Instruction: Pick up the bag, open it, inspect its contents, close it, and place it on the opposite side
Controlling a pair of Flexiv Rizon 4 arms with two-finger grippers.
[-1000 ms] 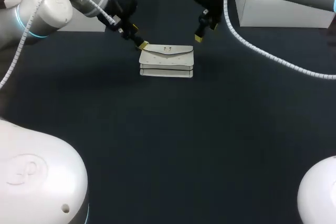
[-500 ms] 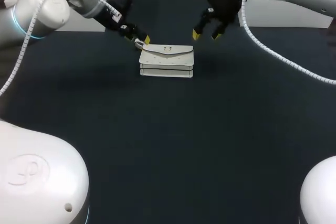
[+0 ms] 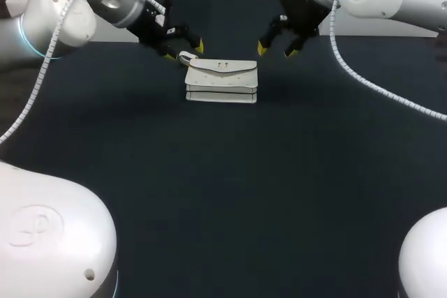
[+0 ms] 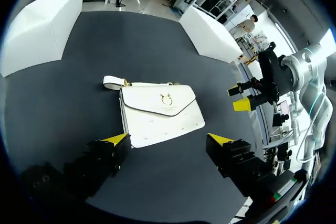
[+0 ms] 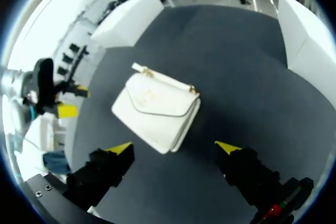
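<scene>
— Where's the bag [image 3: 221, 82]?
— On the counter [image 3: 223, 193], far middle, flap shut. My left tool [image 3: 185, 50] and right tool [image 3: 276, 50] hang spread wide at either end, holding nothing (placed, I judge, to take it from both sides).

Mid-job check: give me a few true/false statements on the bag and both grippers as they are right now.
1. The bag hangs in the air. False: it rests on the table.
2. The bag's flap is closed. True.
3. The left gripper is shut on the bag. False: it is open, by the bag's strap end, not gripping.
4. The right gripper is open and clear of the bag. True.
</scene>
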